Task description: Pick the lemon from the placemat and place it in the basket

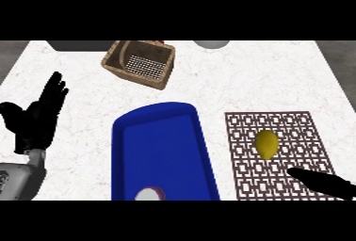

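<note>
While the left hand [36, 117] stands at the view's left edge with its fingers straight and spread, pointing up and holding nothing, the right hand [325, 182] shows only as a dark fingertip shape coming in from the lower right corner, and whether its fingers are apart or together cannot be told. That right hand lies over the near right part of the placemat [278, 155], a brown mat with an openwork lattice pattern laid flat on the white speckled counter [83, 94]. Just beyond and to the left of the right hand's tip, not touching it, the lemon [267, 144] rests on the placemat near its middle, yellow and lying lengthwise away from the robot. Between the two hands sits a blue tray [164, 155] with a raised rim, and at its near end a small round white object with a purple edge [149, 195] is partly cut off by the view's lower edge. Far ahead of the left hand and off to its right, the basket [139, 63], woven and brown with a perforated bottom, stands tilted on the counter, well apart from the lemon. Beyond it, a pale rounded object [212, 44] shows at the far edge, too little of it to name
</note>
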`<state>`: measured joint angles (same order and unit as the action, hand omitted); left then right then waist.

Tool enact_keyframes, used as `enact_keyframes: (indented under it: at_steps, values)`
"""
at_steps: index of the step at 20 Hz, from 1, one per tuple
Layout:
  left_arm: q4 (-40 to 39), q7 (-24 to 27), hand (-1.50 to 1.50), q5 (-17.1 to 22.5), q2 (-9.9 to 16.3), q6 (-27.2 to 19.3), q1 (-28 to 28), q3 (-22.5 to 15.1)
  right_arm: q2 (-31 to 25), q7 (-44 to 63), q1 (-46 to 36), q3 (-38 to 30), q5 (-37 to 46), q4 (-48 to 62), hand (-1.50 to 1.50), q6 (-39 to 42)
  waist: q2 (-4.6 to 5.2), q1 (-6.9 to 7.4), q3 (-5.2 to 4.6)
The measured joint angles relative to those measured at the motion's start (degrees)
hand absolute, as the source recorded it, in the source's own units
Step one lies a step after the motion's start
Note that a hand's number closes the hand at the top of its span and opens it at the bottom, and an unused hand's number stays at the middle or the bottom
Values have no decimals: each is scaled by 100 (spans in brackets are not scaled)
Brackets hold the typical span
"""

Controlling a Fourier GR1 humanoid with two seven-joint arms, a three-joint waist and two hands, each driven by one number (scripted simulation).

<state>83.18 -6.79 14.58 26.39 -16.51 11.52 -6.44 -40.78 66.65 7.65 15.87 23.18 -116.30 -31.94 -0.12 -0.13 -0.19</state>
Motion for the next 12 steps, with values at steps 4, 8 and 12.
enact_keyframes:
  at_steps: [4, 8, 12]
  values:
    - [-39, 68, 0, -55, -99, 31, -26, 32, 597, -33, 98, 236, 639, 121, -150, -77, 6, 7, 7]
    - [-3, 89, 0, -116, -165, 92, -120, 92, 1194, -221, 116, 362, 1167, 427, -150, -196, 8, 17, 13]
    - [82, -33, 0, -211, -223, 139, -120, 159, 1669, -329, 57, 318, 1648, 686, -150, -216, 9, 13, 15]
